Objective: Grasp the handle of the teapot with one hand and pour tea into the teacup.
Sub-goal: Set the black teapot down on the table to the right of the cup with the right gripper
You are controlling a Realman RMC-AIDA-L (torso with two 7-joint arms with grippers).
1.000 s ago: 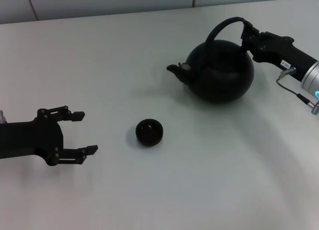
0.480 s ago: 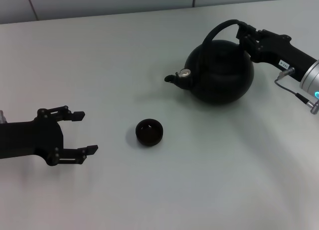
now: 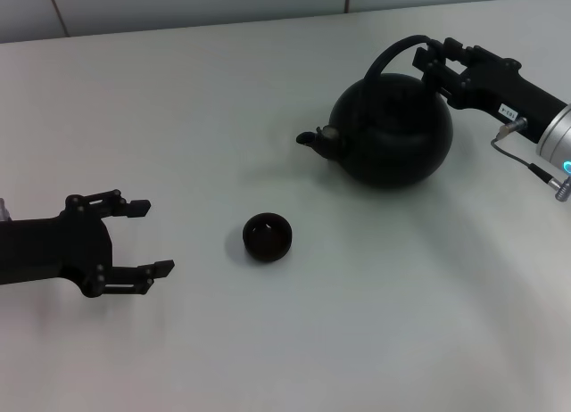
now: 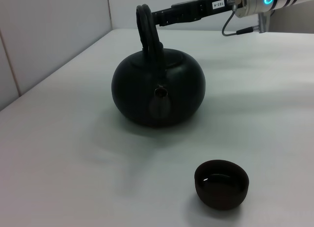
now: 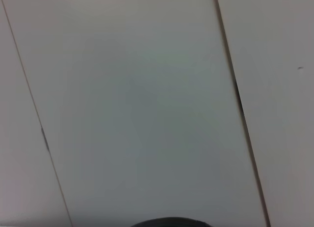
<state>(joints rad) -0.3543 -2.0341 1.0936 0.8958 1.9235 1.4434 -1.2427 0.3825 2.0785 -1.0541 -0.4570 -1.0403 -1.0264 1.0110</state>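
The black teapot (image 3: 393, 131) is at the back right of the white table, its short spout (image 3: 308, 137) pointing left toward the teacup. My right gripper (image 3: 437, 64) is partly open at the top right of the arched black handle (image 3: 393, 53). The small black teacup (image 3: 267, 236) stands in the middle, in front and left of the pot, dark inside. My left gripper (image 3: 147, 238) is open and empty at the left, well clear of the cup. The left wrist view shows the teapot (image 4: 157, 92), handle (image 4: 147, 30) and teacup (image 4: 221, 184). No poured tea shows.
The white table (image 3: 285, 341) ends at a pale panelled wall (image 3: 178, 2) at the back. A grey cable (image 3: 517, 158) hangs from my right wrist. The right wrist view shows only wall panels (image 5: 147, 104) and a dark edge at the bottom.
My right gripper has shifted left with the handle. The teapot has tipped and turned slightly, its spout dropping lower and to the left. The left arm and the teacup have not moved.
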